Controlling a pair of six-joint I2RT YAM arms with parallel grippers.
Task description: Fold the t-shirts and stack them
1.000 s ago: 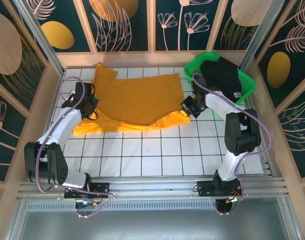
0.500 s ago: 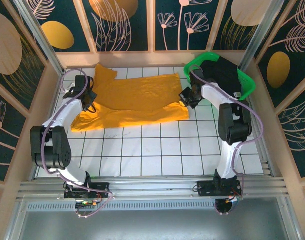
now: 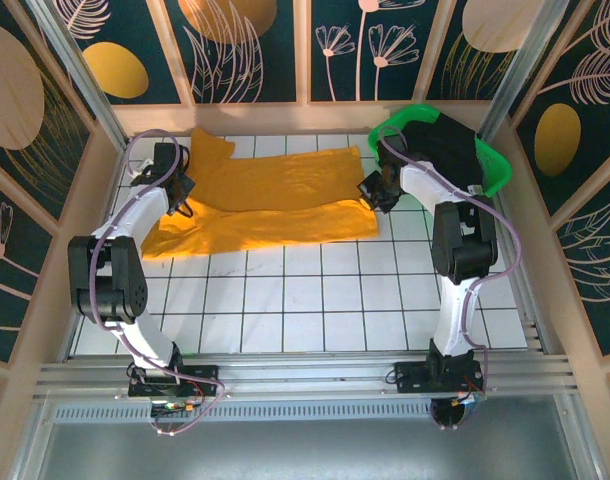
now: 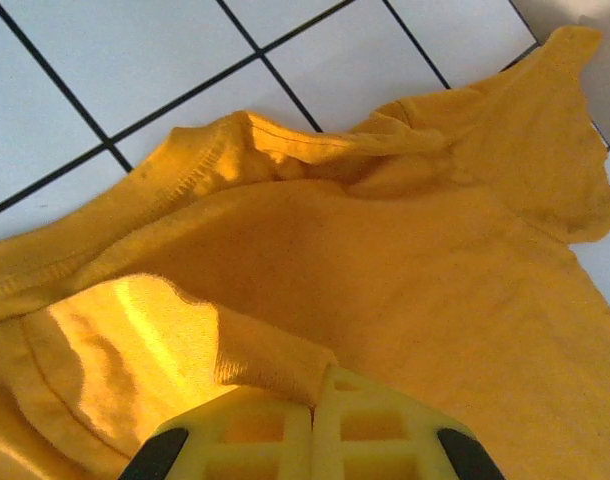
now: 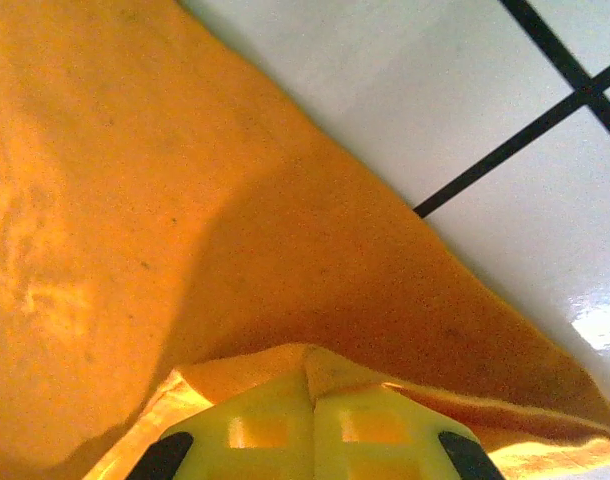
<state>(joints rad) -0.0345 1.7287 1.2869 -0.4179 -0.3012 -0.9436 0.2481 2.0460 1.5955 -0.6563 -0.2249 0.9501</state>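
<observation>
Left wrist view first: the left gripper point(image 4: 313, 400) has its yellow jaws pressed together on a bunched fold of the orange-yellow t-shirt point(image 4: 425, 260), a ribbed hem poking out just above them. The rest of that cloth spreads away toward 12 and 2 o'clock over the white tiled table point(image 3: 285, 300). On the right wrist view, the right gripper point(image 5: 310, 395) is likewise clamped on a doubled edge of the same shirt, with bare tile at 1 to 3 o'clock.

From above, we see the shirt lying across the far part of the table, from about 10 o'clock to 1 o'clock. Its near strip is doubled over the body, so we judge one lengthwise fold to be under way and not yet released. The sleeve at 11 o'clock is not tucked. The black t-shirt point(image 3: 440, 145) lies heaped in the green plastic basket point(image 3: 495, 180) at 1 to 2 o'clock, unfolded. Nothing is stacked, so most of the task is left.

Both arms reach far forward with elbows raised, the left wrist at 10 o'clock and the right at 1 o'clock, holding opposite ends of the shirt.
</observation>
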